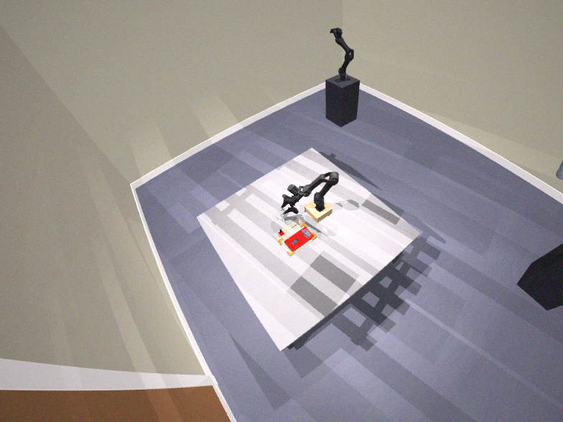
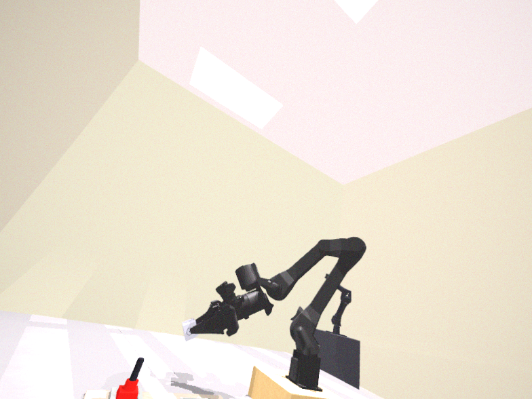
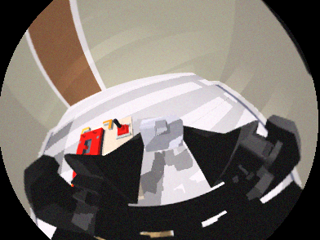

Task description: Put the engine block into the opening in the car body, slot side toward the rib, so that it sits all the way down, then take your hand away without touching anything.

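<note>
My gripper is shut on the engine block, a pale grey block with a raised square part facing the wrist camera. The gripper points outward and slightly down, well above the table, off to one side of the car body. The car body is red and lies flat in its holder; a dark grey opening shows in it. The opening appears unfilled. The rib and the slot side of the block cannot be made out.
Beside the car body, a red piece with an upright black stick sits on a beige board. Orange corner brackets surround the car body. My arm stands on a wooden base. Another arm stands on a black pedestal.
</note>
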Available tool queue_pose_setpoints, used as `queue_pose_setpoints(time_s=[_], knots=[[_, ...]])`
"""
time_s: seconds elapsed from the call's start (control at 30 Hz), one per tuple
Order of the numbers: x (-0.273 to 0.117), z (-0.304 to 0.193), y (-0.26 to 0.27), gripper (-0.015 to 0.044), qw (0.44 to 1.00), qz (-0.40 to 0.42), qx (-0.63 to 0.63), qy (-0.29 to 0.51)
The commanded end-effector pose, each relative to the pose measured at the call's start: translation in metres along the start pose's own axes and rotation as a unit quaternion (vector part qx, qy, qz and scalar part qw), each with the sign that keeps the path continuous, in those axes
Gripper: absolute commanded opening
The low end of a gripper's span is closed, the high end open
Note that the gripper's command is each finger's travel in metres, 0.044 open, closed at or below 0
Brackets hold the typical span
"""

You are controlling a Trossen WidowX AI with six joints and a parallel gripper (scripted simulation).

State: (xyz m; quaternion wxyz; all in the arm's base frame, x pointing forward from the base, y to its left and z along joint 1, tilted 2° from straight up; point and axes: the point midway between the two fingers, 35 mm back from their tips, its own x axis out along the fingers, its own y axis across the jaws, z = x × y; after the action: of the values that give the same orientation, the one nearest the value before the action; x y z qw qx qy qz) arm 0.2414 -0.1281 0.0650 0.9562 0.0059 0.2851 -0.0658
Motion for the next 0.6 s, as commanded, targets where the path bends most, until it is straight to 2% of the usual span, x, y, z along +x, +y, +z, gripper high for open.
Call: queue_pose_setpoints(time_s=[0.0, 0.57], knots=[[0.004, -0.008, 0.001, 0.0, 1.0, 0.002, 0.003, -0.001], [0.017, -0.03, 0.001, 0.0, 1.0, 0.003, 0.003, -0.001]])
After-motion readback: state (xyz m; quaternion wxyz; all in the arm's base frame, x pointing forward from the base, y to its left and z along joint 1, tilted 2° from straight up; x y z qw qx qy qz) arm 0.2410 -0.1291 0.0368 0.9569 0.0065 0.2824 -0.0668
